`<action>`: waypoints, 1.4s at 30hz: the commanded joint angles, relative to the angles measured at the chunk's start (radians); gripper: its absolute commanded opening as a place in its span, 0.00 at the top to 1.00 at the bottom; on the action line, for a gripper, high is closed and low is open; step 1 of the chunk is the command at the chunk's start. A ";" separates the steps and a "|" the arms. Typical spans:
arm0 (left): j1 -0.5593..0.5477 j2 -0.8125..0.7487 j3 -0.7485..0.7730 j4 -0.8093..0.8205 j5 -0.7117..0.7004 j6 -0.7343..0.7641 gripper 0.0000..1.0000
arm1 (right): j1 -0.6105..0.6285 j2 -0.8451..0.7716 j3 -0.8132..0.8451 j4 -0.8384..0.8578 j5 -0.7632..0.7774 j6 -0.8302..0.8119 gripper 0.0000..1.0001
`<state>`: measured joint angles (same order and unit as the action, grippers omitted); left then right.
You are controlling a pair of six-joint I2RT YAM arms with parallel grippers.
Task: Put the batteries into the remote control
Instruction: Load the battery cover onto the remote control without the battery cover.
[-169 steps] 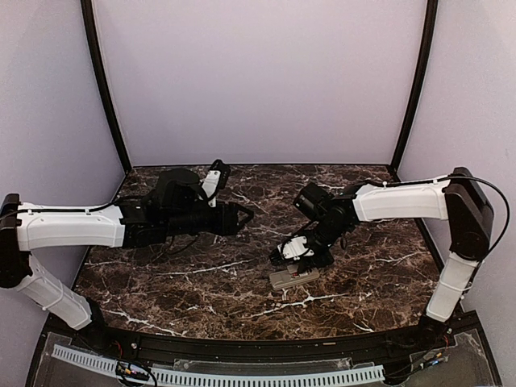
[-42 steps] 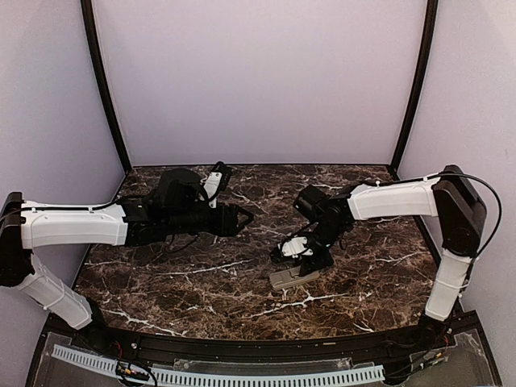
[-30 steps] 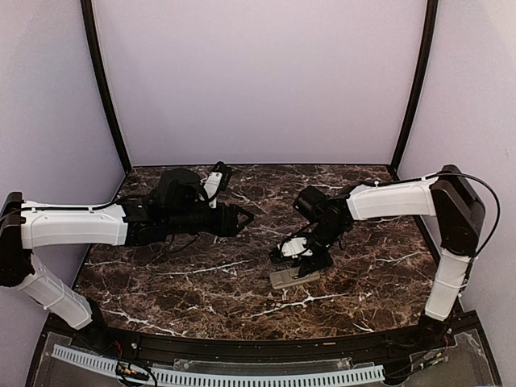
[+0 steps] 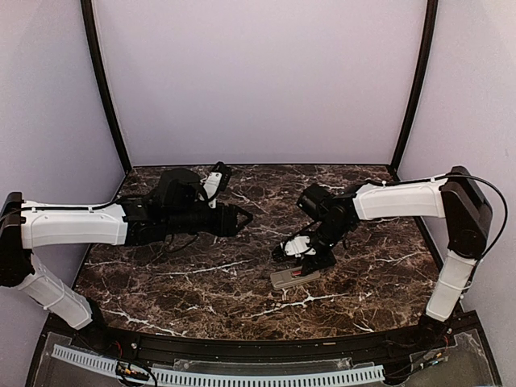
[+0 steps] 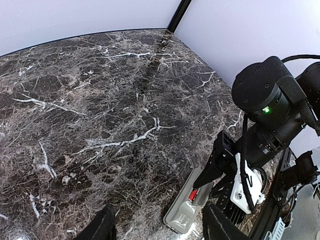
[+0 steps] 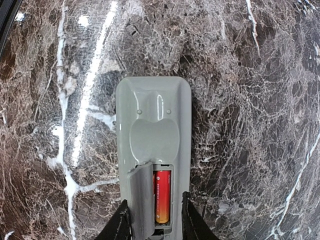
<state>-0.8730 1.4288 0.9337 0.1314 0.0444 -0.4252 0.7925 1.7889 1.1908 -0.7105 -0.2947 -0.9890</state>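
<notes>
You have soft, even light from overhead, bright on the walls (image 4: 258, 81), with only faint shadows. The dark table (image 4: 201, 282) swallows detail in the top view, which is a little grainy. Your right wrist view is sharp. There the remote (image 6: 152, 125) carries a narrow glare streak, the battery (image 6: 161, 197) a dull sheen, and the table's white veins nearly blow out. Your left wrist view bows straight lines near its edges, and the left gripper (image 5: 160, 227) at the bottom is dark and out of focus.
</notes>
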 commanded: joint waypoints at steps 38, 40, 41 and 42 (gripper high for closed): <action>0.009 -0.019 -0.007 -0.018 0.009 0.023 0.41 | 0.024 0.073 0.017 0.003 0.035 0.023 0.61; 0.010 -0.020 -0.006 -0.017 0.009 0.023 0.41 | 0.023 0.074 0.021 0.000 0.038 0.023 0.59; 0.010 -0.021 -0.004 -0.017 0.008 0.024 0.41 | 0.022 0.073 0.021 -0.003 0.038 0.023 0.58; 0.010 -0.019 -0.001 -0.018 0.009 0.025 0.41 | 0.022 0.072 0.020 -0.002 0.035 0.022 0.57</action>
<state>-0.8722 1.4288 0.9333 0.1310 0.0483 -0.4114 0.8112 1.8385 1.1976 -0.6983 -0.2684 -0.9680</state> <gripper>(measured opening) 0.588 0.418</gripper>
